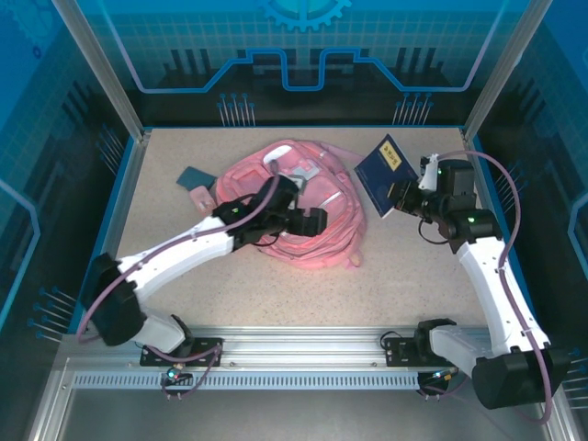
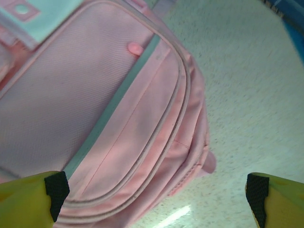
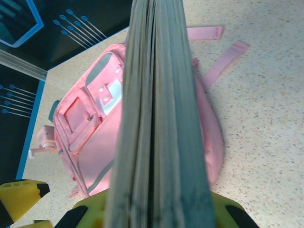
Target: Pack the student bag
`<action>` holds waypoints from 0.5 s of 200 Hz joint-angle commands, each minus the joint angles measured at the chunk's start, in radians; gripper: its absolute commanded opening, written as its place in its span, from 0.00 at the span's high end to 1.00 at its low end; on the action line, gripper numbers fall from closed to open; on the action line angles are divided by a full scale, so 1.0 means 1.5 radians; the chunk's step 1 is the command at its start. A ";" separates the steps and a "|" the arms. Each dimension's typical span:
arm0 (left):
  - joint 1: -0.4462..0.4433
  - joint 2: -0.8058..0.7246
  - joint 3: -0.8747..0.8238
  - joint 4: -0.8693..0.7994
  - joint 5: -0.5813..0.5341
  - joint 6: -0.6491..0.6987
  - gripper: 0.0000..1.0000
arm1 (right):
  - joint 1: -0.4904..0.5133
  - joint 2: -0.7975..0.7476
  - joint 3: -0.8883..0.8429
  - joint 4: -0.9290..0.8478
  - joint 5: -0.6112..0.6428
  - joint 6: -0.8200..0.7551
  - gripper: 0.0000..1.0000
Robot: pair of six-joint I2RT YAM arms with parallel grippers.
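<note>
**A:** Pink fabric, one item: the student bag (image 1: pixel 303 197), lying flat at the centre of the table (image 1: pixel 413 276). Any of it covered?

**B:** Yes. The left arm crosses its middle. The left gripper (image 1: pixel 317 220) hangs over the bag's lower right, jaws spread wide with nothing between them. Contact with the fabric cannot be judged. In the left wrist view its black-padded fingertips (image 2: pixel 57 190) are cut off at the bottom corners.

**A:** Next item?

**B:** Dark blue book (image 1: pixel 384 168), just right of the bag, tilted and pinched by the right gripper (image 1: pixel 409 195). The cover lettering is too small to read. In the right wrist view its grey page edge hides the bag's centre.

**A:** Remainder?

**B:** Left of the bag, a small pink object (image 1: pixel 200 195) and a dark teal flat piece (image 1: pixel 193 175). Neither can be identified.
</note>
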 commanded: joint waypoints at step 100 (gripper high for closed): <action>-0.072 0.313 0.281 -0.274 -0.194 0.128 0.31 | -0.068 -0.031 -0.041 -0.012 -0.054 0.017 0.87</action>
